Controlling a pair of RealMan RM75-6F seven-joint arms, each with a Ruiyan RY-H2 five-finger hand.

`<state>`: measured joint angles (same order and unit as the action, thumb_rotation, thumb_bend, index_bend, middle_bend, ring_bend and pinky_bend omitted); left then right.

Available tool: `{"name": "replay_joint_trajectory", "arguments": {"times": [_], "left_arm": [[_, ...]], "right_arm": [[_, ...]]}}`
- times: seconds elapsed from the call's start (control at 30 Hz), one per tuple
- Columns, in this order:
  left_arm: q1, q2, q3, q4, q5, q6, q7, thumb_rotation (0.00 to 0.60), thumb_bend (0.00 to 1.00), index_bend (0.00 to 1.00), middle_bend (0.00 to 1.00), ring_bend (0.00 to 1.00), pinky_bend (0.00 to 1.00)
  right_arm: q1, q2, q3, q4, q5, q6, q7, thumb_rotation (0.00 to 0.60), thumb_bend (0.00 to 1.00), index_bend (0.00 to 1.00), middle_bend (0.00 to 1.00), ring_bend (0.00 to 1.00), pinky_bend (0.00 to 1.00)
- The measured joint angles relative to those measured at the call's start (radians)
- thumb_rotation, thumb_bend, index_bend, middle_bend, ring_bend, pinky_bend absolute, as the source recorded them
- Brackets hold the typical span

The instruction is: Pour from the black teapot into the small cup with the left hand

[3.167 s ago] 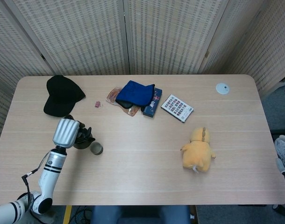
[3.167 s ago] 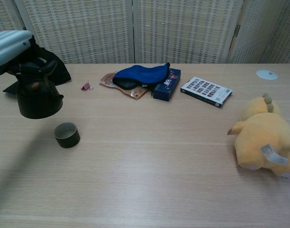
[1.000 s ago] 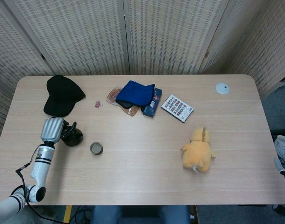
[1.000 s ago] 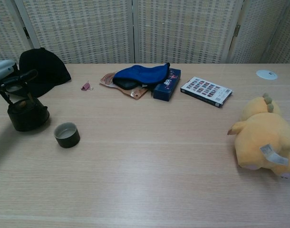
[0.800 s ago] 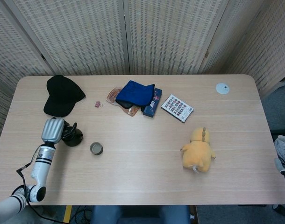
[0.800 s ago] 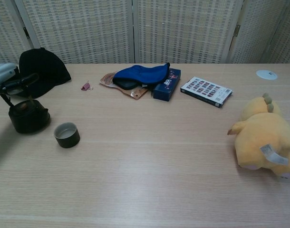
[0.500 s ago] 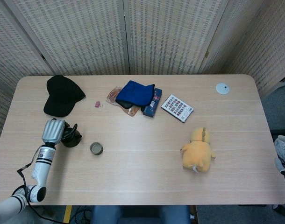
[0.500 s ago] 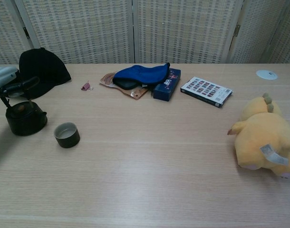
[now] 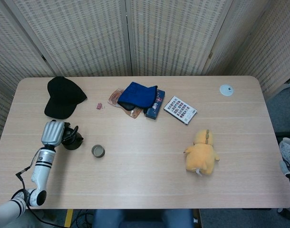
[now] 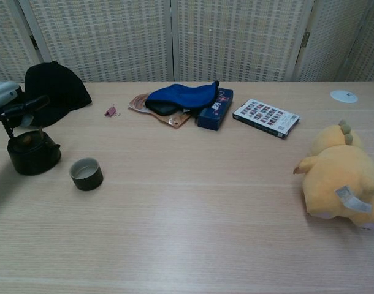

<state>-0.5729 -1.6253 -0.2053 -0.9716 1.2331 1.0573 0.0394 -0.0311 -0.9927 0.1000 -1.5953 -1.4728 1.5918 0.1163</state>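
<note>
Table [image 10: 193, 202]: black teapot [image 10: 32, 153] set back down left of small cup [image 10: 86, 173], pour apparently done, left hand [image 9: 53, 132] grip unclear.

Blk teapot [image 10: 32, 153], olive cup [image 10: 86, 174], yellow plush [image 10: 343, 175], blue cloth [image 10: 181, 97].

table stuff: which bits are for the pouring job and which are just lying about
For the job: black teapot, small cup, left hand.

Lying about: black cap, blue cloth, card box, yellow plush toy, white disc, pink clip.
</note>
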Motion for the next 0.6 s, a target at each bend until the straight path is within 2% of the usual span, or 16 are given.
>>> {"name": "replay_joint_trajectory", "arguments": {"times": [0.17,0.5,0.6], "left_arm": [[0.003,0.003,-0.001,-0.006,-0.001,0.003,0.001,0.0,0.27,0.63,0.61,0.5,0.35],[0.01,0.013,-0.006,-0.029,0.007,0.026,-0.022,0.0,0.26,0.44,0.3,0.21,0.18],[0.016,0.016,-0.01,-0.04,0.014,0.047,-0.04,0.0,0.26,0.38,0.23,0.17,0.16]], "right_arm": [[0.001,0.0,-0.001,0.0,-0.004,0.001,0.001,0.6,0.3,0.25,0.28,0.18,0.16],[0.0,0.002,0.0,-0.002,-0.005,0.003,0.001,0.6,0.3,0.25,0.28,0.18,0.16],[0.002,0.001,0.001,-0.002,-0.005,0.002,0.001,0.6,0.3,0.25,0.28,0.18,0.16]]}}
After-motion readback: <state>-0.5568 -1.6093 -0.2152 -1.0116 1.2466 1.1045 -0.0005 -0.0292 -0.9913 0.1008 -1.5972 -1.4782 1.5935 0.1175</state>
